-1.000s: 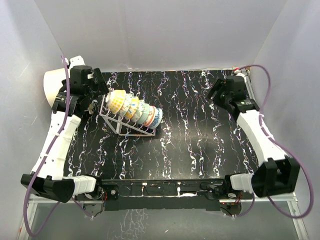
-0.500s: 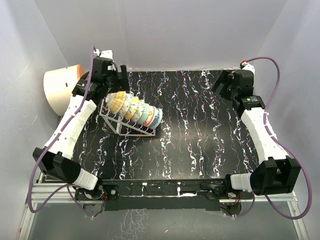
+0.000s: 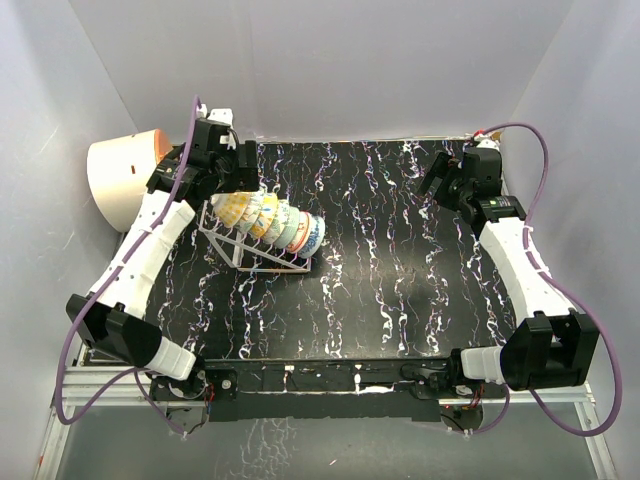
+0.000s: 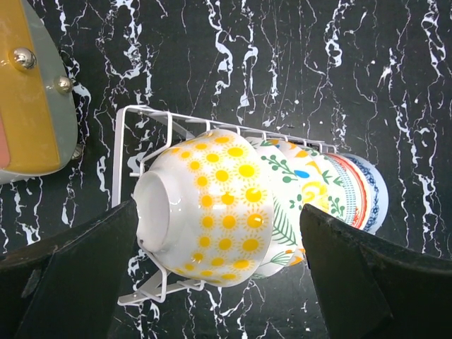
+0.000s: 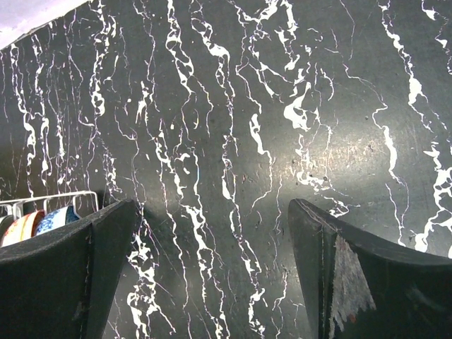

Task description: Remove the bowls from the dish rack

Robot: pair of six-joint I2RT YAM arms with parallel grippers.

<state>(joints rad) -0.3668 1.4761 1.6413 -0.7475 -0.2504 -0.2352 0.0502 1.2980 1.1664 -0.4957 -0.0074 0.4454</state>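
The left gripper (image 4: pixel 217 210) has swung round from the outer side of the dish rack (image 3: pixel 240 255) to its far end and now hangs above it, fingers spread wide and holding nothing. In its wrist view the yellow-dotted bowl (image 4: pixel 212 212), the end one of the row, sits squarely in the gap between the two fingers. It lies on its side with its foot turned toward the finger on the left of that view. The rest of the bowls (image 4: pixel 339 189) trail off behind it toward the other finger, all standing in the wire slots. How far the fingertips are above the dotted bowl is hard to judge from these angles; they look clear of it rather than touching. The right gripper (image 5: pixel 212 205) has drawn back a little toward the far edge of the table (image 3: pixel 400 300) and its fingers have opened to a full spread, with only bare marbled surface between them. The rack's end and a couple of bowl rims show beyond one finger, well apart from it. A cream-and-orange cylinder (image 3: pixel 118 178) stands behind the left arm, off the table's corner. Nothing has been unloaded yet, but the left arm's move reads as lining up for the first pick. The likely next step is to lower around the dotted bowl and close, minding the thin wires and the nested neighbour.
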